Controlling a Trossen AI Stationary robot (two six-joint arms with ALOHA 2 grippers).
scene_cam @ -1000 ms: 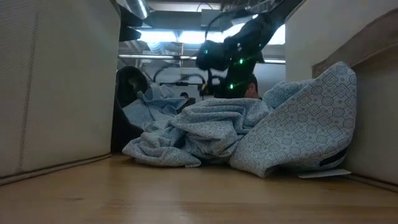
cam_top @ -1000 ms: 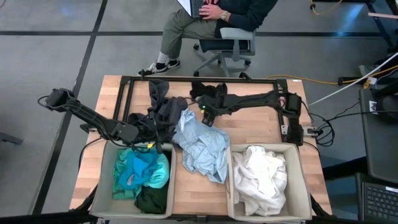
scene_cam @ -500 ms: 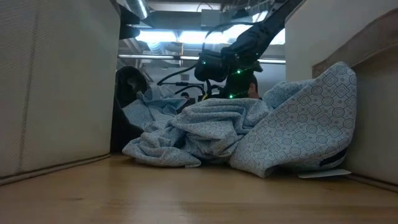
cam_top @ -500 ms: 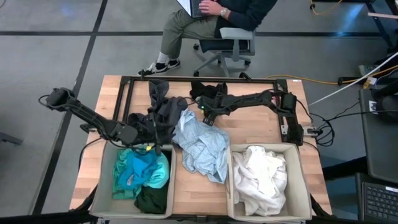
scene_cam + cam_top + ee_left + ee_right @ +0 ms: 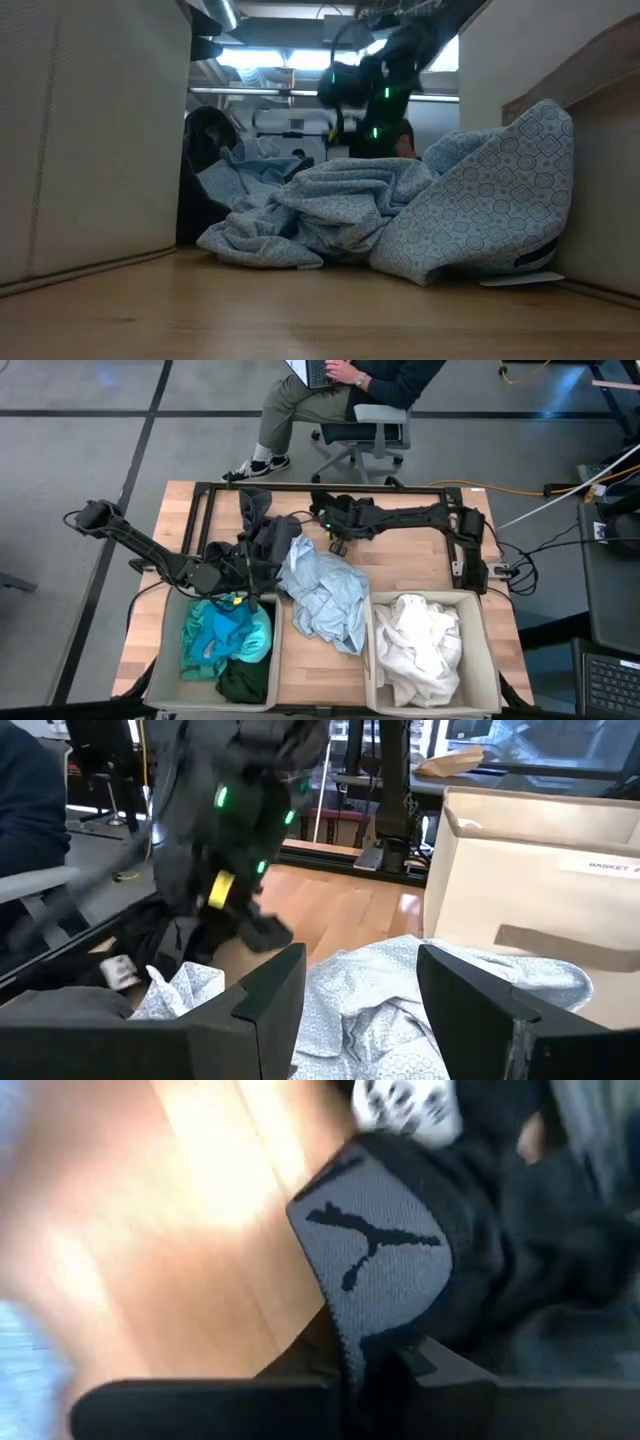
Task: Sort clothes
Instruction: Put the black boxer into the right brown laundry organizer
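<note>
At the table's far middle lies a black garment (image 5: 338, 508), and my right gripper (image 5: 335, 540) is shut on its grey waistband. The dark grey garment (image 5: 266, 536) lies left of it. My left gripper (image 5: 360, 1010) stands open beside the dark grey garment, near the left bin's far wall, with nothing between its fingers. The pale light-blue garment (image 5: 322, 592) is heaped on the table between the bins, one edge leaning on the right bin's wall. The turquoise garment (image 5: 228, 630) and the dark green one (image 5: 245, 680) lie in the left bin. The white garment (image 5: 418, 645) lies in the right bin. My right gripper pinches the black garment's grey logo waistband (image 5: 372, 1275) between its two fingers, at a folded end of the band. The band stands up from the fingers above the wooden table top; the rest of the black cloth bunches behind it.
Two beige bins stand at the near edge, the left bin (image 5: 166, 660) and the right bin (image 5: 484, 660). A black metal frame (image 5: 200, 510) runs round the far half of the table. A person sits on a chair (image 5: 370, 425) beyond the far edge.
My right gripper has dipped onto the black garment, shut on its waistband and then risen a little, drawing back toward the table's far edge. The left arm has kept still.
</note>
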